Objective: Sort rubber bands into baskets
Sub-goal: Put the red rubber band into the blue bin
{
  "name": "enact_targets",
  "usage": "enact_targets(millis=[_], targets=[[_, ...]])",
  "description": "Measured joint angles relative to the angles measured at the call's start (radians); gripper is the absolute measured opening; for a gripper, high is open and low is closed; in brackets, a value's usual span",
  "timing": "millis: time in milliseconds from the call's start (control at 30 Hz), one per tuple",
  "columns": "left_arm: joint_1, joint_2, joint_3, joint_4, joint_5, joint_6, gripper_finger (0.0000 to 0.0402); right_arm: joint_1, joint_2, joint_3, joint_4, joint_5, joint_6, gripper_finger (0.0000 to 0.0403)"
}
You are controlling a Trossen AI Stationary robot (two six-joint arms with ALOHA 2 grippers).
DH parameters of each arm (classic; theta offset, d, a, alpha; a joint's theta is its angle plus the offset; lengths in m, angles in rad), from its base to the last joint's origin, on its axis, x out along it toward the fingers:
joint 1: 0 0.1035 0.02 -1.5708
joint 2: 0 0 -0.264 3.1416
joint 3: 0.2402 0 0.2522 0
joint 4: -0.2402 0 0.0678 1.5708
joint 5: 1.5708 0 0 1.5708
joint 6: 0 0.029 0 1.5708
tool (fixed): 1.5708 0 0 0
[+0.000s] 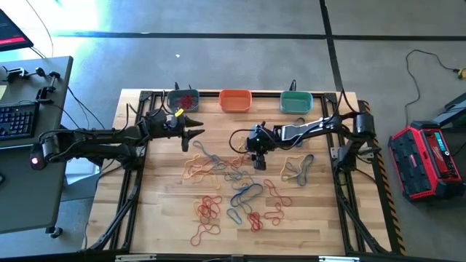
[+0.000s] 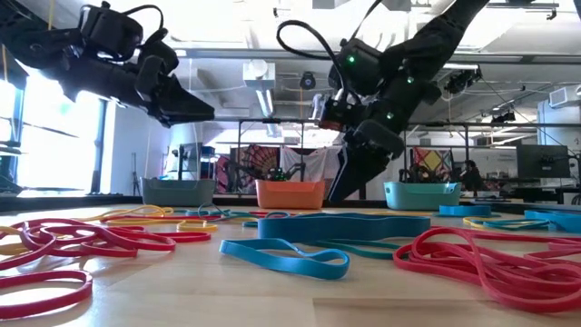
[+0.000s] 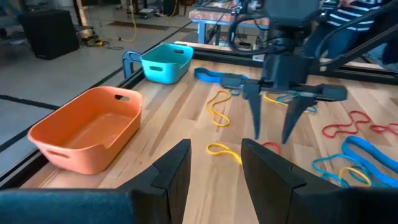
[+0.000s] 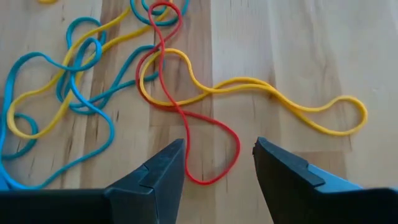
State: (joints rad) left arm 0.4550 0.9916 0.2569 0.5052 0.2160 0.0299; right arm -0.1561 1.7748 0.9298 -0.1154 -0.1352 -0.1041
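Note:
Many red, yellow and blue rubber bands (image 1: 233, 191) lie loose and tangled on the wooden table. Three baskets stand along the far edge: grey-blue (image 1: 183, 100) with red bands in it, orange (image 1: 235, 100), teal (image 1: 296, 102). My right gripper (image 1: 259, 163) is open, pointing down just above the table over a red band's loop (image 4: 211, 149) that crosses a yellow band (image 4: 261, 87). My left gripper (image 1: 195, 137) is open and empty, held above the table near the grey-blue basket, pointing toward the right; in its wrist view the gap (image 3: 215, 163) shows.
Black frame rails (image 1: 138, 182) run along the table's left and right sides. Small dark clamp-like pieces stick up at the far edge behind the grey-blue and teal baskets. A desk with a keyboard (image 1: 16, 120) stands left of the table, a red case (image 1: 426, 160) on the floor at the right.

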Motion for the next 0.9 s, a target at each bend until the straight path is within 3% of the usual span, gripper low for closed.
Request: enact_targets(millis=[300,567,900], targets=[[-0.043,0.0,0.0,-0.013,0.001,0.0,0.0132,0.072,0.006,0.0,0.016,0.053,0.019,0.019],[-0.07,0.0,0.0,-0.015,-0.005,0.007,0.0132,0.1,0.006,0.0,0.047,0.099,0.045,0.0261],[-0.072,0.0,0.0,-0.017,-0.011,0.008,0.0132,0.082,0.034,0.148,-0.137,0.084,-0.055,0.0256]])
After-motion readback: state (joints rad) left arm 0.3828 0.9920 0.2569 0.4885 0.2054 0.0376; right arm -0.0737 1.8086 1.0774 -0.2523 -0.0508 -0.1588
